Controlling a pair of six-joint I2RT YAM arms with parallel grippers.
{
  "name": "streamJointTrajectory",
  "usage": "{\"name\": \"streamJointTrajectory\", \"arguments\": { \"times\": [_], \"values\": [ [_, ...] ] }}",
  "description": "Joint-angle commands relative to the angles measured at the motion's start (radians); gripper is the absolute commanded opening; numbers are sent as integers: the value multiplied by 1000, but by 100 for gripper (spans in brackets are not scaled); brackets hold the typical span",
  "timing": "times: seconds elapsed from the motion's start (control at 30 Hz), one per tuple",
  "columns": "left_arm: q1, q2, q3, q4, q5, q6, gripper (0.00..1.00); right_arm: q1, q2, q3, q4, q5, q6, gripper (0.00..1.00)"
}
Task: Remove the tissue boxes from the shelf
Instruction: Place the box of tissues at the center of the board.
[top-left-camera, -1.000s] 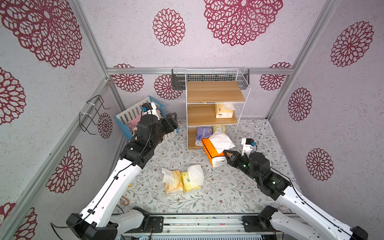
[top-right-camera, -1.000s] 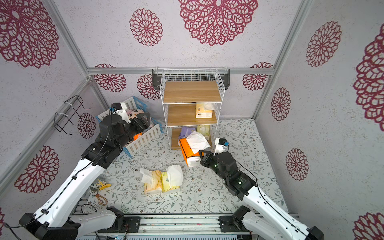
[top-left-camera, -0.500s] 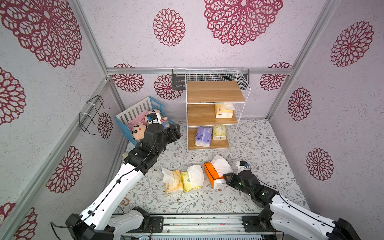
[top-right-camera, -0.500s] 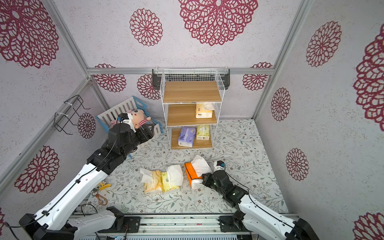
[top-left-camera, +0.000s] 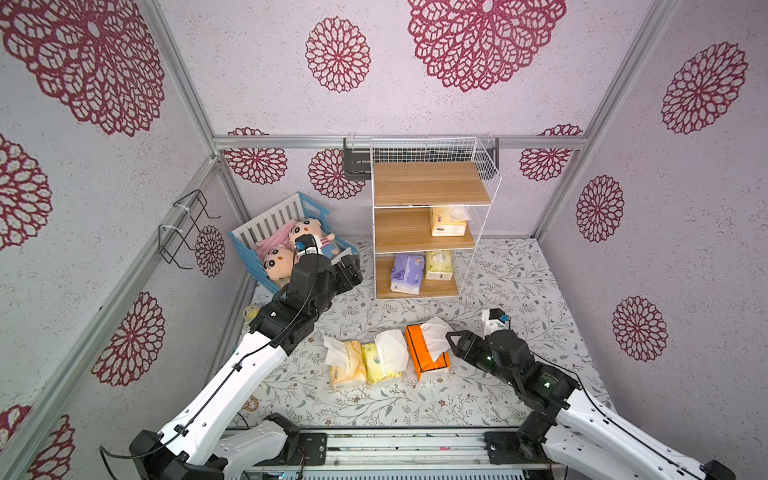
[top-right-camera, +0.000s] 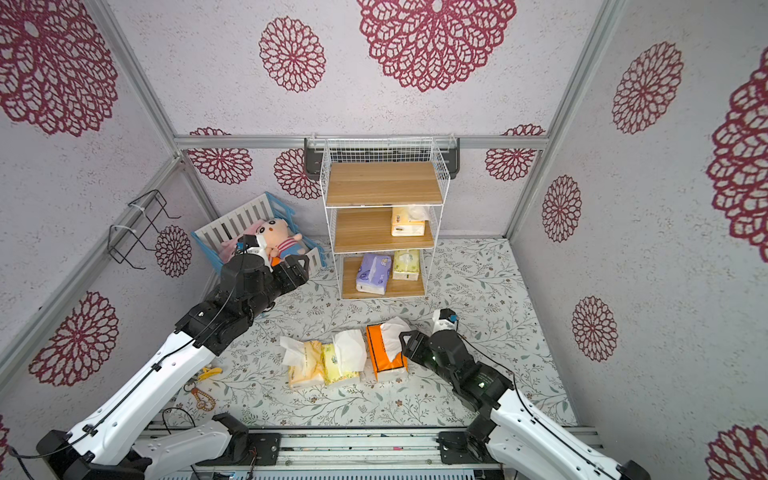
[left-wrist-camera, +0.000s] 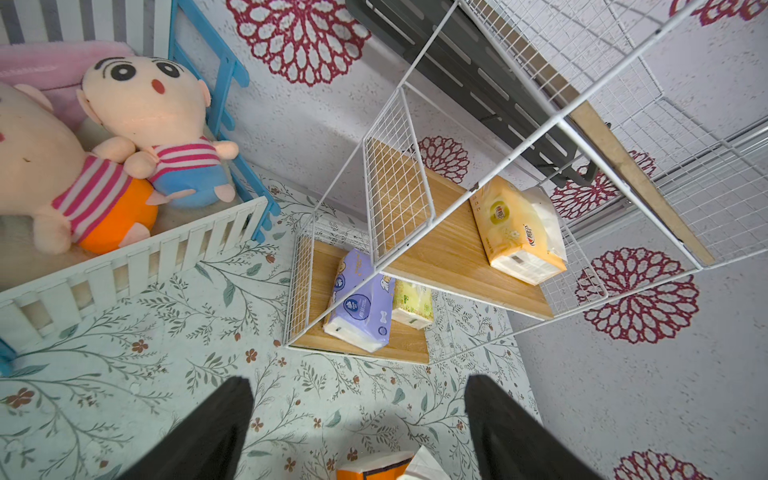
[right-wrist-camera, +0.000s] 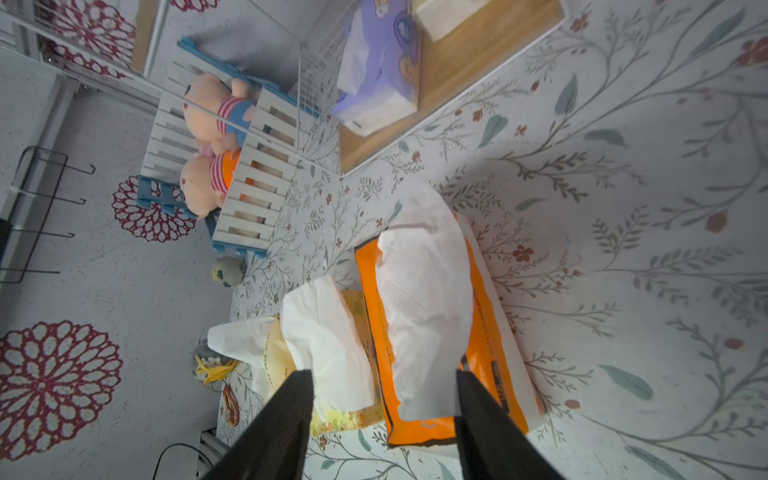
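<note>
1. Left tool (top-left-camera: 352, 269) gapes wide, empty, left of centre.
2. Right tool (right-wrist-camera: 382, 374) spread wide, astride orange tissue box's (top-left-camera: 424, 361) tissue, lower centre.
3. Shelf (top-left-camera: 428, 183), centre, holds purple box (top-left-camera: 406, 274), pale yellow box (top-left-camera: 439, 265), yellow-orange box (top-left-camera: 446, 222).

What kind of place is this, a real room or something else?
Likely a staged robot test booth dressed as a nursery: wallpapered panels on aluminium framing, a toy crib with plush dolls, a small shelf.
</note>
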Motion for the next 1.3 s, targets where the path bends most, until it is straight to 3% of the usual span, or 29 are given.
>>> {"name": "streamJointTrajectory", "arguments": {
  "times": [0.0,0.17,0.33,0.73,1.07,1.27],
  "values": [
    [-9,-28,-9,-6,-18,-24,88,-12,85,91,-118,97,-79,58],
    [-9,-45,-10,-3,3,-38,89,-126,364,170,-20,-50,-196,58],
    [-9,-75,-26,-56,3,-51,88,-128,498,166,84,-24,-219,58],
    [-9,-151,-92,-104,-33,-51,89,-92,495,-28,275,-185,-134,61],
    [-9,-131,-29,-192,-12,-29,89,7,515,-53,365,-168,13,61],
    [-10,-131,-28,-200,-1,-40,89,72,532,-108,534,-160,186,61]
  ]
}}
